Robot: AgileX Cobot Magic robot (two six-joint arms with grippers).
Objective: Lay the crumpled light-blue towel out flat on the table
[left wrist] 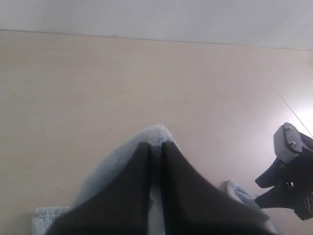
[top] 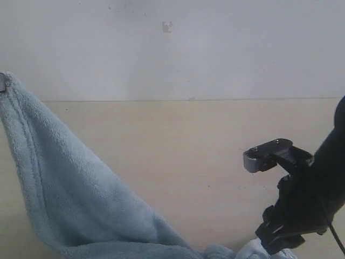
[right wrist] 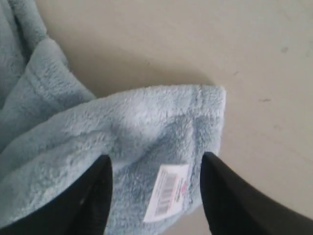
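One corner of the towel (top: 81,199) is pinched in the closed left gripper (left wrist: 156,147) and held high at the upper left of the exterior view, so the cloth is hung sloping down to the table (top: 188,151) at the bottom edge. At the lower right, the right gripper (right wrist: 156,156) is half open astride the corner bearing the white label (right wrist: 168,198), presumably so that it can be seized and the cloth drawn flat.

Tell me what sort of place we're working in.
Likely a bare lab test bench: a wide pale-beige wood-grain table against a plain white wall, with a fluffy light-blue terry towel handled by the black left gripper and right gripper.
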